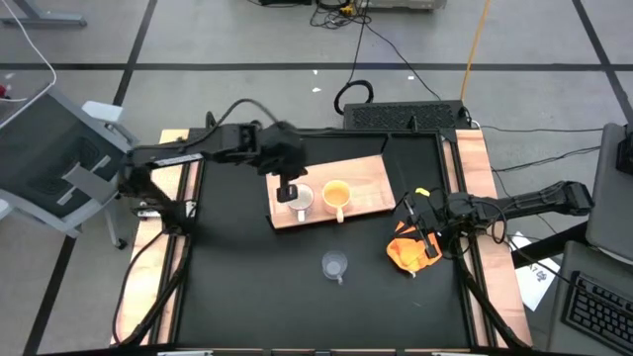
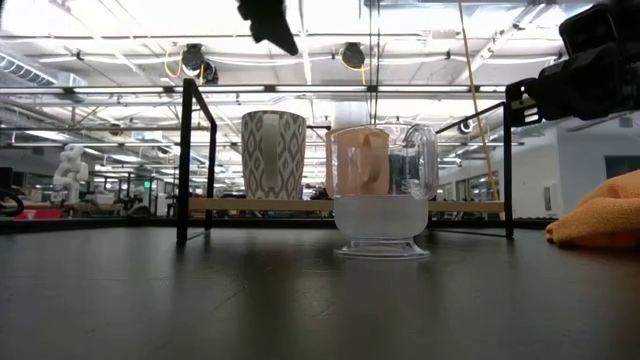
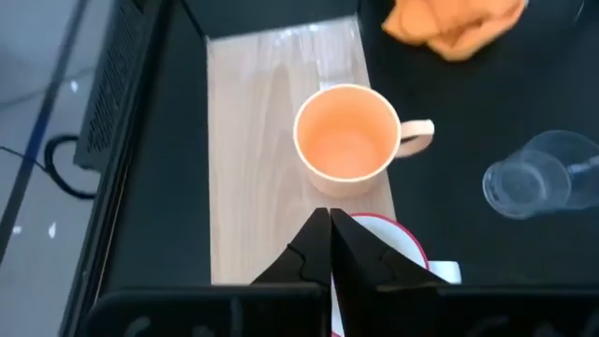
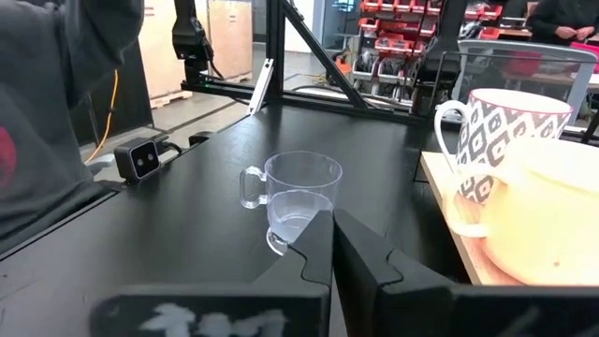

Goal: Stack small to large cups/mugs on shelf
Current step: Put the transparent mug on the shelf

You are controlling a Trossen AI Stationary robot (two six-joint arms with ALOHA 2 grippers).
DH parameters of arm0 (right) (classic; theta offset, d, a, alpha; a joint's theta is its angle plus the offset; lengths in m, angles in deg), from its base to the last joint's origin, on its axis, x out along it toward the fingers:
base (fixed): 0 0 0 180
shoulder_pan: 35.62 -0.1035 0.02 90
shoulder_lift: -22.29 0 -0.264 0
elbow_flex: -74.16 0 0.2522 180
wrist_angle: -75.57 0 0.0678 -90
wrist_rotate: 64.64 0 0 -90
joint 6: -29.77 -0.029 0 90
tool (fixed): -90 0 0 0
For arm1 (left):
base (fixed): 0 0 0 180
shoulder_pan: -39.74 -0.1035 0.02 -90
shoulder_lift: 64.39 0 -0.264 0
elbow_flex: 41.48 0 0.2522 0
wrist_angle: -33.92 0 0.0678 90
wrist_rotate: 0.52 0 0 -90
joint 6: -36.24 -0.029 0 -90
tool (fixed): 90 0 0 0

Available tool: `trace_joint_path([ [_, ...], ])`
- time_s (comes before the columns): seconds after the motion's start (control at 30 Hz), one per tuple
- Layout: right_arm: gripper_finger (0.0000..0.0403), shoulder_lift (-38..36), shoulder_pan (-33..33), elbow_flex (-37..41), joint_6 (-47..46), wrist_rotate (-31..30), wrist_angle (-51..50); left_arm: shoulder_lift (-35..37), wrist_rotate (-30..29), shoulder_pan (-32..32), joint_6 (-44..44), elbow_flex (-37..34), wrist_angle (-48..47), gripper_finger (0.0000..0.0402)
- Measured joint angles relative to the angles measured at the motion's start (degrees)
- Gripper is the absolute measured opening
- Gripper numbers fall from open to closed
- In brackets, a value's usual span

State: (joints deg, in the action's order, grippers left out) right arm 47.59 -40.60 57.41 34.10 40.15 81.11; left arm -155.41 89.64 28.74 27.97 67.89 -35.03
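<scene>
On the light-brown wooden shelf (image 1: 361, 176) stand a patterned white mug (image 1: 300, 201) and, to its right, a yellow-orange mug (image 1: 336, 195), both upright on their bases. A clear glass cup (image 1: 334, 265) stands upright on the black tabletop nearer the front edge. My left gripper (image 3: 329, 225) is shut and hovers above the white mug's rim (image 3: 393, 239), well clear of it in the low view (image 2: 270, 20). My right gripper (image 4: 332, 220) is shut and waits level at the table's right side (image 1: 406, 208), pointing toward the glass cup (image 4: 299, 197).
A crumpled orange cloth (image 1: 410, 252) lies on the table at the right, just in front of my right gripper. A small black camera (image 4: 140, 157) sits at the table's front edge. Black frame posts (image 2: 185, 160) rise around the table. A person's dark sleeve (image 4: 56, 103) shows beyond the table.
</scene>
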Motion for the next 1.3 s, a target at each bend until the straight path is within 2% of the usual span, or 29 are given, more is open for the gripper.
trace_joint_path([
  [0.33,0.0000,0.3,0.0,0.0,-0.2,0.0,0.1,21.9,-1.3,3.6,2.4,-35.8,37.4,0.0001],
  [0.77,0.0000,0.3,0.0,0.0,-0.4,0.0,0.1,46.0,-8.0,10.7,5.4,-70.3,68.7,0.0000],
  [0.9,0.0000,0.3,0.0,0.0,0.2,0.0,0.2,49.5,-10.9,12.8,5.0,-79.3,79.6,0.0000],
  [1.1,0.0000,0.3,0.0,0.0,-0.1,0.0,0.2,50.0,-10.9,14.3,4.1,-90.4,96.5,0.0000],
  [1.2,0.0000,0.3,0.0,0.0,-0.1,0.0,0.2,50.2,-10.8,14.7,3.9,-94.1,101.4,0.0000],
  [1.3,0.0000,0.3,0.0,0.0,0.5,0.0,0.2,50.2,-10.9,14.6,3.9,-95.1,101.2,0.0000],
])
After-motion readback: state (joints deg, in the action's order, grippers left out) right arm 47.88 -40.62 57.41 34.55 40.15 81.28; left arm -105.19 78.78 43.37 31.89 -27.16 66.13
